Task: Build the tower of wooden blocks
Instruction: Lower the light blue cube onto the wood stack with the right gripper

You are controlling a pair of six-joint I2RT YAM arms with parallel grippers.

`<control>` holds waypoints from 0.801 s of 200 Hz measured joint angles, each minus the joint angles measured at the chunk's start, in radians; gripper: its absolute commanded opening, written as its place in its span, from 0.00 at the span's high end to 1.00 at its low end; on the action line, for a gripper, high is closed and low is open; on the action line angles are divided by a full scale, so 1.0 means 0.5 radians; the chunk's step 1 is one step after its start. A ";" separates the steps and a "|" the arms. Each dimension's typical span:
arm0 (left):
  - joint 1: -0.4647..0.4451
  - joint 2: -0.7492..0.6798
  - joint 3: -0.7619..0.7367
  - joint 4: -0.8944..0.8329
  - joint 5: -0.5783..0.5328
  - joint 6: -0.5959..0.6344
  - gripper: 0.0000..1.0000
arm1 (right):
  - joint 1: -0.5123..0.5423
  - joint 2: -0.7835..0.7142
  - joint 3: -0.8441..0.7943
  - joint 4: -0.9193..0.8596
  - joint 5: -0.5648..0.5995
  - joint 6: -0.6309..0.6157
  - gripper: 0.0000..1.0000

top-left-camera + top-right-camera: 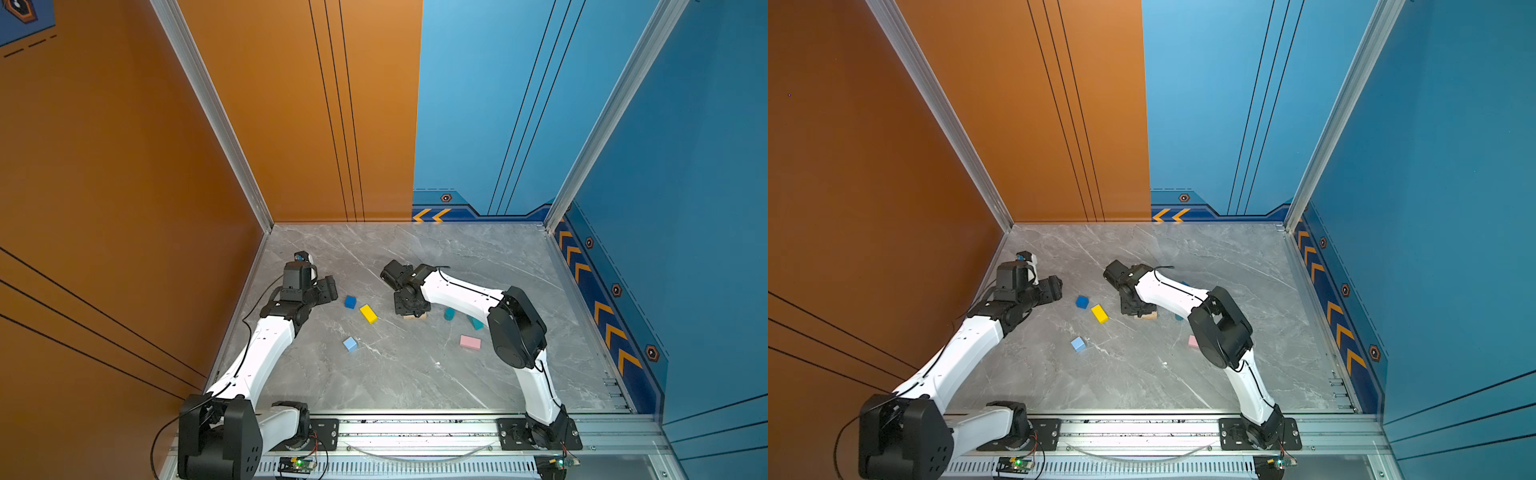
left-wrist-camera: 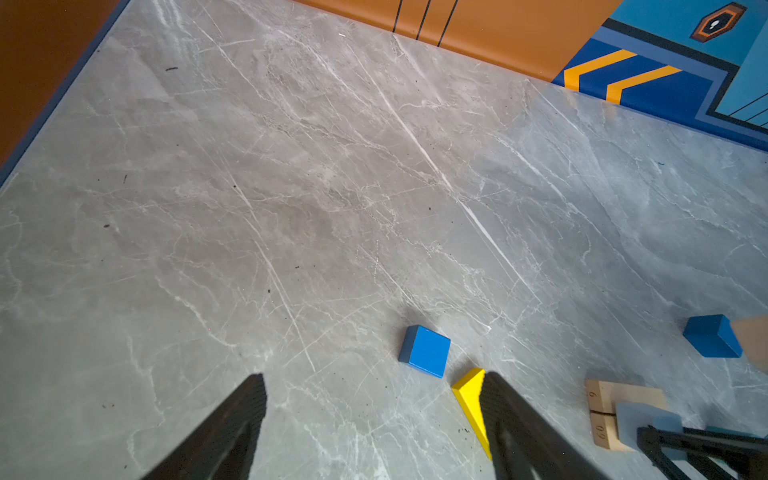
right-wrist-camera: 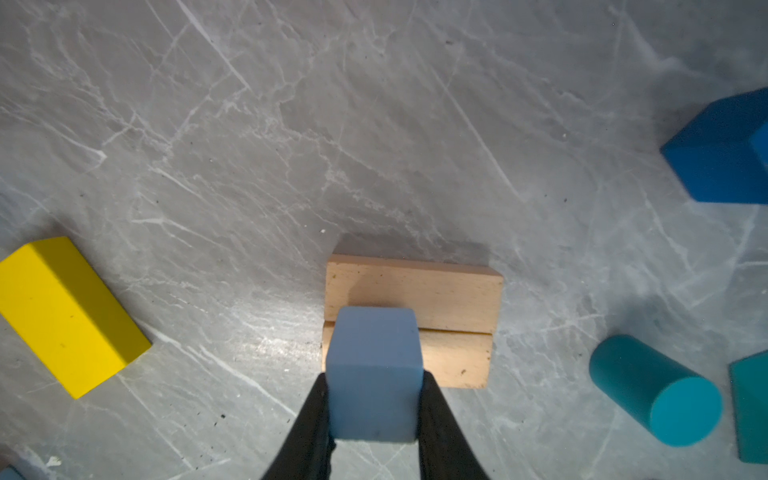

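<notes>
On the bench (image 3: 291, 124) I count two tan planks (image 3: 411, 299) side by side, two dark blue cubes (image 2: 424, 351) and one yellow bar (image 3: 62, 316). The right gripper (image 3: 374, 386) pinches one light blue cube (image 3: 374, 353) (just over the planks); the left gripper (image 2: 374, 380) is spread, holding nothing.

The left gripper (image 2: 373, 376) hangs wide open, and the right gripper (image 3: 374, 377) points down, squeezing a light blue block (image 3: 374, 349).
</notes>
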 measured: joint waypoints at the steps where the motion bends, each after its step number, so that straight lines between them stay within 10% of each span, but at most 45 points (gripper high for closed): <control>1: 0.000 0.000 0.000 0.000 0.000 0.000 0.17 | 0.000 0.000 0.000 -0.001 0.000 0.000 0.98; 160: 0.000 0.000 0.000 0.000 0.000 0.000 0.17 | 0.000 0.000 -0.011 0.013 -0.002 0.031 0.64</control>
